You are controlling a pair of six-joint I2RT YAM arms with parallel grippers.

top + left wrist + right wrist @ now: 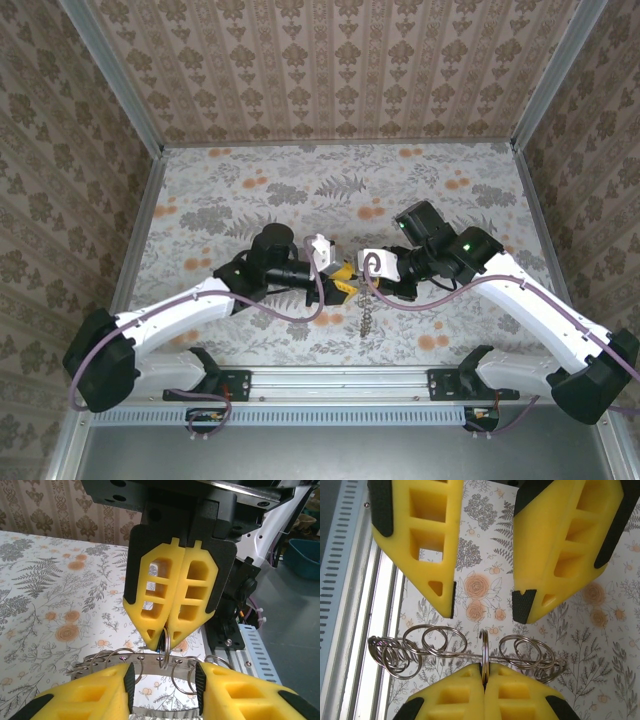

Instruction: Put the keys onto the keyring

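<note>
The keyring [484, 647] is a steel split ring standing upright, pinched by my right gripper [484, 667], whose yellow fingers are shut on it. It hangs through a hole in the keys [145, 661], a grey metal perforated strip strung with several more rings [442, 641]. From above, the keys [368, 312] dangle as a chain-like bunch under the two grippers. My left gripper [164, 672] faces the right gripper [164, 640] tip to tip, open. Its pads stand on either side of the keyring [166, 647] without touching it. Both grippers [343, 275] [362, 274] meet at mid-table.
The floral tablecloth [300, 190] covers the table. An aluminium rail [340, 378] runs along the near edge, just below the hanging bunch. Patterned walls [330, 70] close in the back and sides.
</note>
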